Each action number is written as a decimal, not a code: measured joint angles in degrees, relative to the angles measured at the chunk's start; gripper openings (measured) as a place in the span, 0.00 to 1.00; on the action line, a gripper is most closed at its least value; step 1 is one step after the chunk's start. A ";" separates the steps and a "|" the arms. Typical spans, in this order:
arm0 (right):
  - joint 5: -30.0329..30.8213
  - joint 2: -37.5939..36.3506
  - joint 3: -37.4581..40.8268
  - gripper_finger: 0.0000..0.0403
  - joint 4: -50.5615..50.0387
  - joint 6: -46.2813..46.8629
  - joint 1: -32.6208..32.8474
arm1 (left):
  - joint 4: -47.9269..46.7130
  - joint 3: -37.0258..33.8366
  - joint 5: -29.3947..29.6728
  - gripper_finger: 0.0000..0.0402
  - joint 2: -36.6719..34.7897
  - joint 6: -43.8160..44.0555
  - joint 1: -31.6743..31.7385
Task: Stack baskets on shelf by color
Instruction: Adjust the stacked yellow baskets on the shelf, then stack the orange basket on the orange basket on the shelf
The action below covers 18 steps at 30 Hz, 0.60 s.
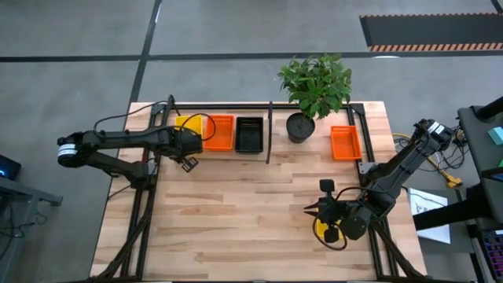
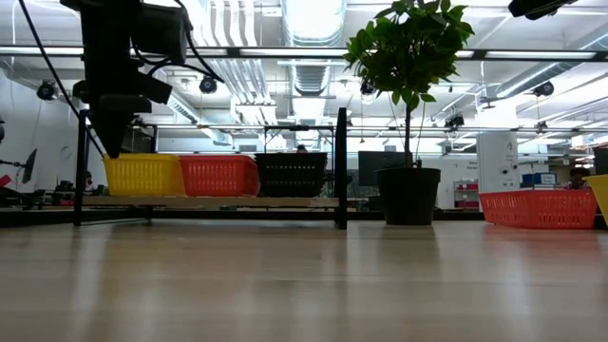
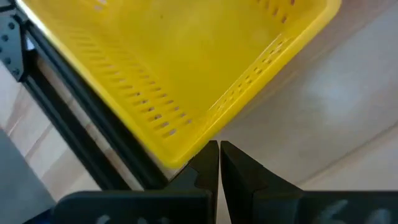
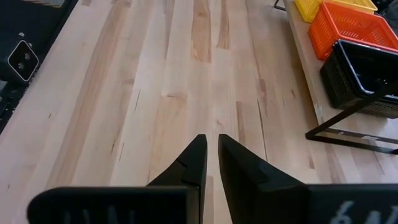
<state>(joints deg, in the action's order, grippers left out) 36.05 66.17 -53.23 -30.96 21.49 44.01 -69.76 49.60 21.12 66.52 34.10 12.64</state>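
Baskets are what this is about, and from where I stand the nearest sign of one is a bit of yellow [image 1: 321,228] showing under the right gripper [image 1: 313,209], well up over the near right part of the table [image 1: 236,220]. Its fingers are nearly together with nothing between them; I cannot tell whether that yellow is a basket at all.

Further back, the left gripper [image 3: 219,163] is clenched shut and empty, hanging just at the front corner of the yellow basket [image 3: 180,68] on the shelf [image 1: 169,157]. That basket sits at the left end, with a red-orange basket [image 1: 220,132] touching it and a black basket [image 1: 249,134] beside that.

Beyond the plant pot [image 1: 299,126], another red-orange basket [image 1: 345,142] lies alone on the right.

My guess is the left arm has finished seating the yellow one. It would do best to lift straight up and clear the rim before swinging away, so nothing gets dragged out of line.
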 joint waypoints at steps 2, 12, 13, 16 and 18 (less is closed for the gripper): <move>0.00 0.00 0.00 0.08 -0.01 0.29 0.00 | -0.55 0.09 -0.04 0.00 0.00 0.97 -0.02; 0.02 0.01 0.00 0.08 0.00 0.42 0.00 | 1.75 4.50 -4.94 0.00 0.00 1.64 -1.89; 0.10 0.06 0.00 0.08 0.01 0.57 -0.05 | 1.86 5.53 -5.03 0.00 0.00 1.62 -2.56; 3.84 0.36 0.02 0.08 -0.05 3.34 -0.22 | 3.86 8.25 -4.90 0.00 -0.04 1.62 -5.35; 7.07 0.37 0.02 0.08 -0.50 6.70 -0.70 | 7.96 9.54 -3.93 0.00 -0.15 1.18 -8.31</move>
<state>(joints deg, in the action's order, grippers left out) 43.12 66.54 -53.21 -31.46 28.19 43.31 -61.79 59.14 17.19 66.37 35.28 4.33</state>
